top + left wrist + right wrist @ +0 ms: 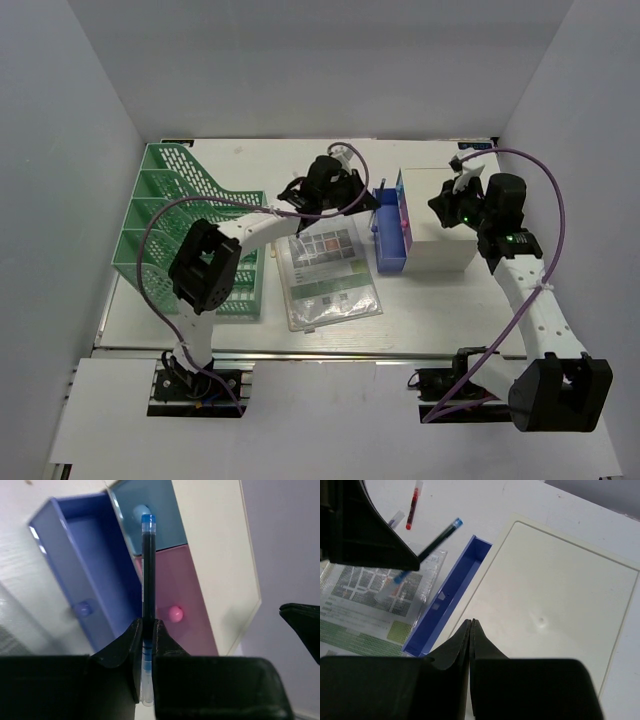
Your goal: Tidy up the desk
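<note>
The left pincer (146,630) is pinching a blue pen (148,575) near its lower end, the barrel standing straight up the wrist frame, dark and slim with a bright blue cap at the top. Directly beyond the pen lies the open blue drawer (55,545), a long, smooth plastic trough with a small knob on its front; it appears empty. Beside it sits the white box (215,555) it belongs to, matte and flat-faced, with a pink drawer (170,585) shut in the upper row. The right pincer (471,625) is pressed together on nothing and hovers over the box's plain lid. Judgement: the step in hand is stowing the pen in the drawer; the next move calls for lowering and tilting it along the trough (it is narrow) before release. Outward, a red pen (412,507) lies loose at the upper left of the right wrist frame, a glossy sleeved sheet (328,268) lies flat mid-frame overhead, and a green mesh rack (160,200) stands at the left. The table (450,300), white and flat, fills the middle of the overhead frame beneath everything.
</note>
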### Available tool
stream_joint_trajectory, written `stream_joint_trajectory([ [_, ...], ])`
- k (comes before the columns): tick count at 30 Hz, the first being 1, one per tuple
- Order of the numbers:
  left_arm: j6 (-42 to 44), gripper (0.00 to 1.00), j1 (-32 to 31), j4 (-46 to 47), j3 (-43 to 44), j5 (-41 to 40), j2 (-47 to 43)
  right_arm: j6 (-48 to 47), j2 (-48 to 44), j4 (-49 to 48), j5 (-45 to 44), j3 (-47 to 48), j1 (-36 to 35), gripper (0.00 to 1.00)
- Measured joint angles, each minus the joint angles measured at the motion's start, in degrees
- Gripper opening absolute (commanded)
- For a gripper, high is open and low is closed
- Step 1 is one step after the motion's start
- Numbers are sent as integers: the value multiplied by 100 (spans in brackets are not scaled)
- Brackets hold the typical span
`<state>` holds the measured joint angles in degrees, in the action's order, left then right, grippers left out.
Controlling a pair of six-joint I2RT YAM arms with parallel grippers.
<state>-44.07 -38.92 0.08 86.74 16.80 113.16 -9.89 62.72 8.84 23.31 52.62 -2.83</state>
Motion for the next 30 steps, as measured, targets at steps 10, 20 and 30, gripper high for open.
stream_joint_trajectory([
  [10, -833, 31, -564, 350, 385, -466, 796, 52, -177, -2, 160, -2, 162, 0],
  [20, -940, 40, -623, 76, 597, -896, 846, 52, -236, 0, 317, -4, 190, 0],
  [30, -20, 0, -197, -1025, 730, -1552, 444, 9, -229, 24, 485, -120, 367, 22],
])
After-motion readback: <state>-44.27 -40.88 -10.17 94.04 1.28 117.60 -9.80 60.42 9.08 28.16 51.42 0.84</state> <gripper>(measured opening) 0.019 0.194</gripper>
